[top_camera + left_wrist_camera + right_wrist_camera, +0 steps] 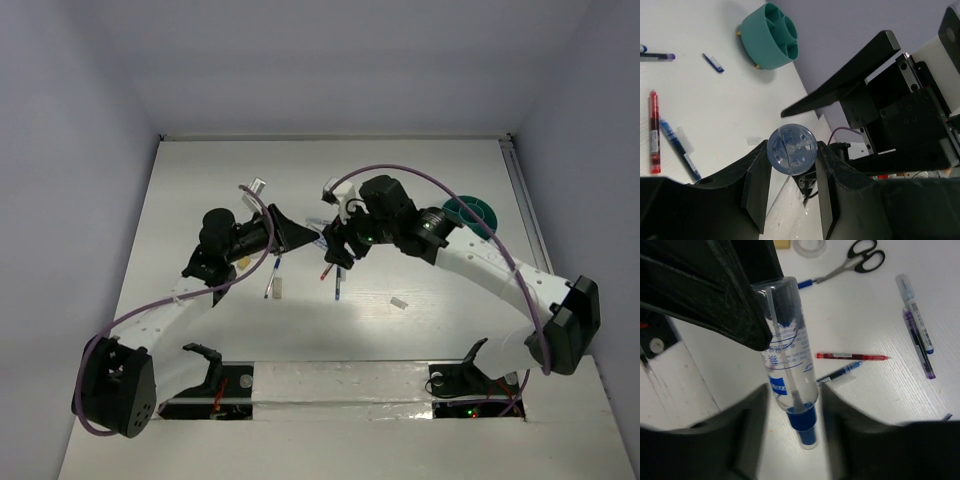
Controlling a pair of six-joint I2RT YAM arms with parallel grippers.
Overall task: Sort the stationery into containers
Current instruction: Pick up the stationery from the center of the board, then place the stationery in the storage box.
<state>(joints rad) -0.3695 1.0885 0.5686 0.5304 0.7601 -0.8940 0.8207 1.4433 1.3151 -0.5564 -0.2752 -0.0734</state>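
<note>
Top view: the left end effector (292, 236) and right end effector (343, 248) sit nearly nose to nose over the middle of the surface (440, 170). The teal tub (478, 210) is well apart at 3 o'clock from them, and a few loose pens (272, 278) lie at 6 o'clock. I can't make out what's between the two from up here.

Left wrist: a clear bottle (791, 149) (liquid glue, I'd guess) shows end-on, right between the left fingers. They stand narrow and hug its round base. They look like they're touching it, but I can't tell if they're really squeezing. The red pen (654, 132) and blue pen (676, 147) lie down at 9 o'clock.

Right wrist: same bottle lengthwise, blue cap toward 6 o'clock. The right fingers are opening around the body just above the cap, at a middling width. Scissors (860, 260) and a tape ring (809, 246) sit around 12 to 1 o'clock.

My worry is that this looks like a hand-off. The bottle is smooth and round, so if the right lets go before the left bites properly, it slides out and lands on the pens. If both pull at once, it could twist in the grip. It's also long, so dropping it into a tub compartment off-centre could tip the tub.
</note>
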